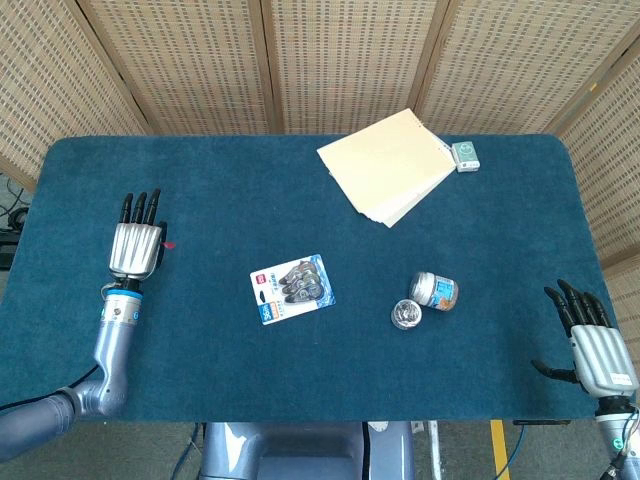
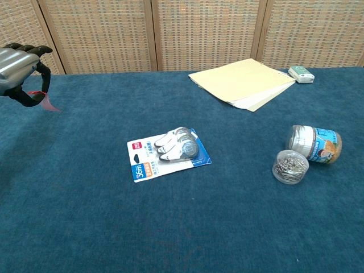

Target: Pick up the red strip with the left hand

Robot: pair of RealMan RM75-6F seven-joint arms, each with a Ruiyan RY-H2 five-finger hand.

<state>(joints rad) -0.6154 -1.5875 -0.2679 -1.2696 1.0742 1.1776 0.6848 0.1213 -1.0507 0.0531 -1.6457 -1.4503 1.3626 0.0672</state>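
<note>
The small, thin red strip [image 2: 45,101] is hanging clear of the blue felt table [image 2: 182,227] at its far left, pinched under the silver left hand [image 2: 20,57], whose fingers are pointing away from the robot. The silver right hand [image 1: 595,345] is hovering spread and holding nothing at the table's near right corner.

The desk [image 1: 300,190] is covered in matt, slightly fuzzy dark teal cloth. Behind it, the screen [image 1: 340,60] is woven cane in wooden frames. The left hand [image 1: 136,246] has a ribbed, silvery metal-looking back and black fingers; the right hand [image 1: 596,352] looks alike. The red strip [image 2: 46,101] looks thin and flat. The folders [image 1: 390,166] are matt cream paper. The blister pack [image 2: 168,153] is glossy clear plastic on printed card. The jar [image 2: 314,143] is shiny clear plastic with a printed label
</note>
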